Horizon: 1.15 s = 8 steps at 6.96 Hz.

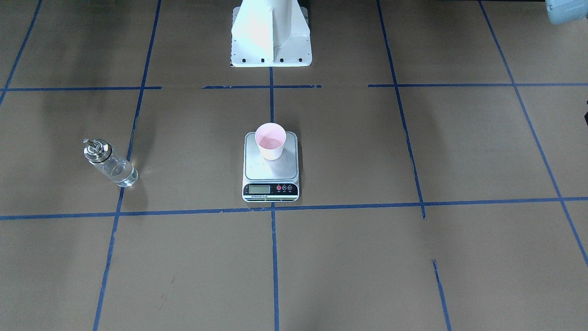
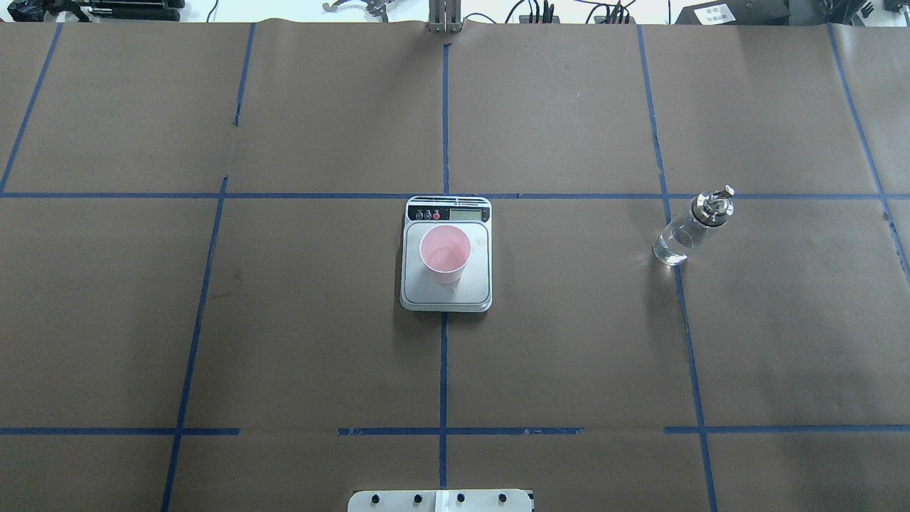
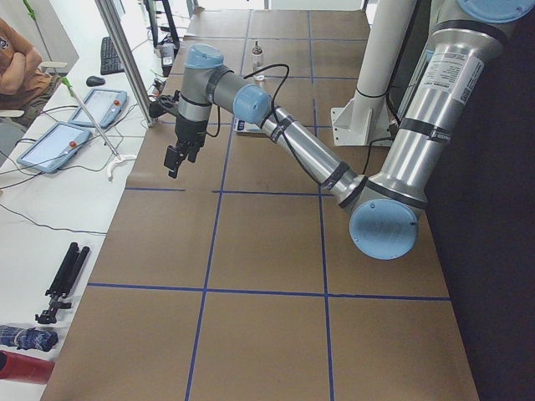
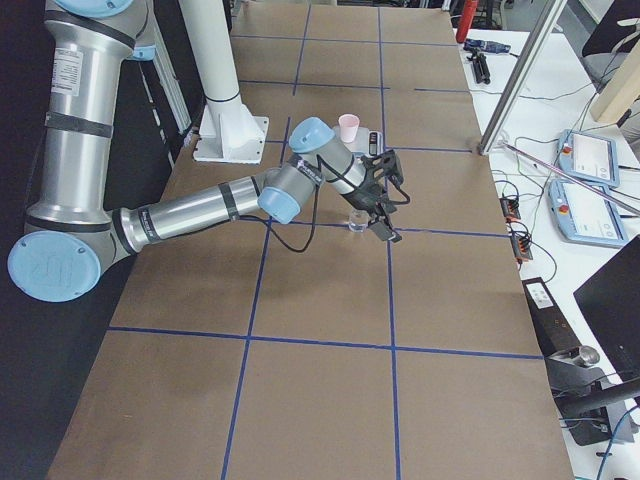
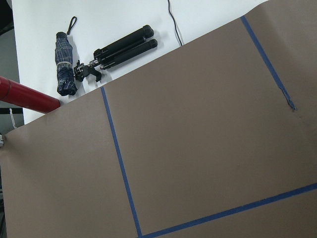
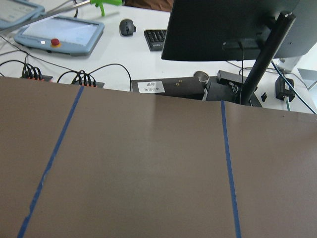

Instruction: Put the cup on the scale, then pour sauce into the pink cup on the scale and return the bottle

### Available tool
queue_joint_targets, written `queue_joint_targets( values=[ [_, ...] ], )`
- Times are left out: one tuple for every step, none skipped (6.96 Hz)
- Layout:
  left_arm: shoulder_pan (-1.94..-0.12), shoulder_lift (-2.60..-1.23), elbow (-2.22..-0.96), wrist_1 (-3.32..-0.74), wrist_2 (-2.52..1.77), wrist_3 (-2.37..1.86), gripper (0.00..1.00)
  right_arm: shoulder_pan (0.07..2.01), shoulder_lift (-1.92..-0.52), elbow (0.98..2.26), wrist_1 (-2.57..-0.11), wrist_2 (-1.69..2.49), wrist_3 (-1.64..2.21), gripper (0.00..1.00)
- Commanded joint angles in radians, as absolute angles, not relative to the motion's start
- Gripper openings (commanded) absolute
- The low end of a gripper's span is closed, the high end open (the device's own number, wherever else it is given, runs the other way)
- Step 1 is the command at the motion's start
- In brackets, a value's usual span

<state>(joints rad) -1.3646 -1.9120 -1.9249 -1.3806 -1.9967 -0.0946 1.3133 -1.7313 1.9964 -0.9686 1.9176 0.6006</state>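
1. Cup (image 1: 270,141) first, in the front-facing view. It stands upright on the scale (image 1: 271,171), on the robot-side half of the steel platform, so the display (image 1: 259,189) is uncovered. The bottle (image 1: 110,162) stands upright on the table (image 1: 390,276), well apart on the robot's right. No gripper shows here.
2. Overhead view: the layout matches, with the cup wholly inside the platform and the bottle off to the side, clear of the weighing. A faint sheen in the cup might be sauce; I cannot tell. No arms are in view.
3. Left-end view: the left gripper (image 3: 175,157) hangs above the table's operator-side edge, well away from the scale. It is spread open.
4. Right-end view: the right gripper (image 4: 385,222) hovers, and the bottle's base shows just beside it in the picture. Its finger state is open too.
5. Left wrist view: brown paper and blue tape lines (image 5: 119,163), with a folded umbrella (image 5: 64,67) and a tripod (image 5: 124,49) beyond the edge. No fingers are visible.
6. Right wrist view: paper, then a monitor (image 6: 223,27) and a keyboard (image 6: 154,39). No fingers here either. The cup placement looks done; whether the pour is done, I cannot say.
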Motion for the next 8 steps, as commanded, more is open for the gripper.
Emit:
queue_joint_targets(
  values=[
    [-1.365,-1.911,-1.925,-1.381,-1.999,-0.094,1.00,1.403,-1.715,1.838,-1.035,2.145,0.508,1.00],
    [-1.365,-1.911,-1.925,-1.382,-1.999,-0.094,1.00,1.416,-1.720,1.797,-1.078,2.158,0.415,1.00],
    [-1.365,-1.911,-1.925,-1.381,-2.000,-0.092,1.00,1.448,-1.710,1.792,-1.235,2.190,0.252,1.00],
    [-1.365,-1.904,-1.922,-1.381,-2.000,-0.089,1.00,1.491,-1.654,1.793,-1.437,2.194,0.056,1.00],
    [-1.365,-1.899,-1.918,-1.379,-2.011,-0.087,1.00,1.521,-1.596,1.792,-1.665,2.192,-0.130,1.00],
    [-1.365,-1.895,-1.889,-1.379,-2.057,-0.080,1.00,1.537,-1.556,1.792,-1.844,2.194,-0.208,1.00],
    [-1.373,-1.894,-1.837,-1.379,-2.063,-0.040,1.00,1.542,-1.577,1.792,-1.870,2.200,-0.228,1.00],
    [-1.412,-1.893,-1.768,-1.385,-2.071,0.059,1.00,1.542,-1.621,1.789,-1.868,2.242,-0.226,1.00]
  ],
)
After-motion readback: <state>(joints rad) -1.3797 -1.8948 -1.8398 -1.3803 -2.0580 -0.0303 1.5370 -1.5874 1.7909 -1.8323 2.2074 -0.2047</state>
